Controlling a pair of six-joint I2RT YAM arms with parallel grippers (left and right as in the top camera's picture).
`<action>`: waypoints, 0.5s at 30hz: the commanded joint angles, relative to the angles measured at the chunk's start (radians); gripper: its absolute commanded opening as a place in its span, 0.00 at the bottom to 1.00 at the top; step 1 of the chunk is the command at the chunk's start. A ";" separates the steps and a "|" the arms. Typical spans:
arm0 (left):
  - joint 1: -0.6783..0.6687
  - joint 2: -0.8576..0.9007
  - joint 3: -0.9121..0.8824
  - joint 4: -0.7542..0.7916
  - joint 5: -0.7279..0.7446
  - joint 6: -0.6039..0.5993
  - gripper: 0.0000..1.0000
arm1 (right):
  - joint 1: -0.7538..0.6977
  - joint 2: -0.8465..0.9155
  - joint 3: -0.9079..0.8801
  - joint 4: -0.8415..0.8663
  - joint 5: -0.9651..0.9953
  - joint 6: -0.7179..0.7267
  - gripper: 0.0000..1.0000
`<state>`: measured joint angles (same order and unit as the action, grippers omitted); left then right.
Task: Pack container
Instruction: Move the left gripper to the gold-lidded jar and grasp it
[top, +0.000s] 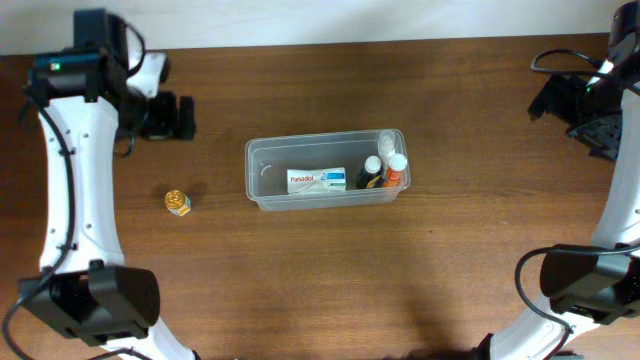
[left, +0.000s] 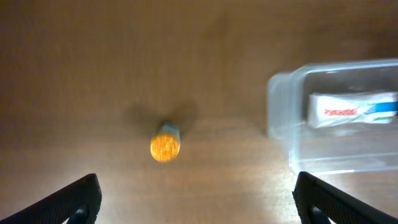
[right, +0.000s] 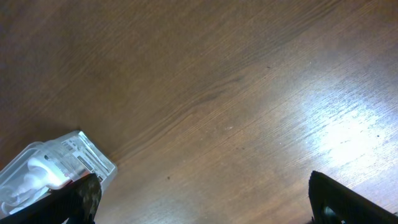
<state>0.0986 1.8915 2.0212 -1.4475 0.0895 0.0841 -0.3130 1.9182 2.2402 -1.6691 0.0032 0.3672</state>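
My left pincer (left: 198, 202) hangs over the brown surface (top: 300, 270) with its fingers spread wide, gripping nothing. My right pincer (right: 205, 202) is spread apart and empty too, off near the far right edge.

The container (top: 310, 140) sits open side up in the middle of the surface, between my two arms. Inside it lies a white Panadol box (top: 317, 180). At the container's right end a dark bottle (top: 371, 176) stands just beside an orange bottle (top: 396, 170) with a white cap.

A small gold-capped bottle (left: 165, 144) stands upright on the surface, well left of the container. The container's left wall is the nearest thing to it.
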 joint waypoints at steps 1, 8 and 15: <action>0.007 0.010 -0.117 0.025 -0.008 -0.071 0.99 | -0.002 0.002 0.003 0.000 0.009 0.008 0.98; 0.007 0.010 -0.372 0.208 -0.008 -0.092 0.99 | -0.002 0.002 0.003 0.000 0.009 0.008 0.98; 0.010 0.010 -0.457 0.320 -0.056 -0.135 0.99 | -0.002 0.002 0.003 0.000 0.009 0.008 0.98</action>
<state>0.1059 1.8961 1.5768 -1.1442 0.0765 -0.0059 -0.3130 1.9182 2.2402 -1.6695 0.0032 0.3664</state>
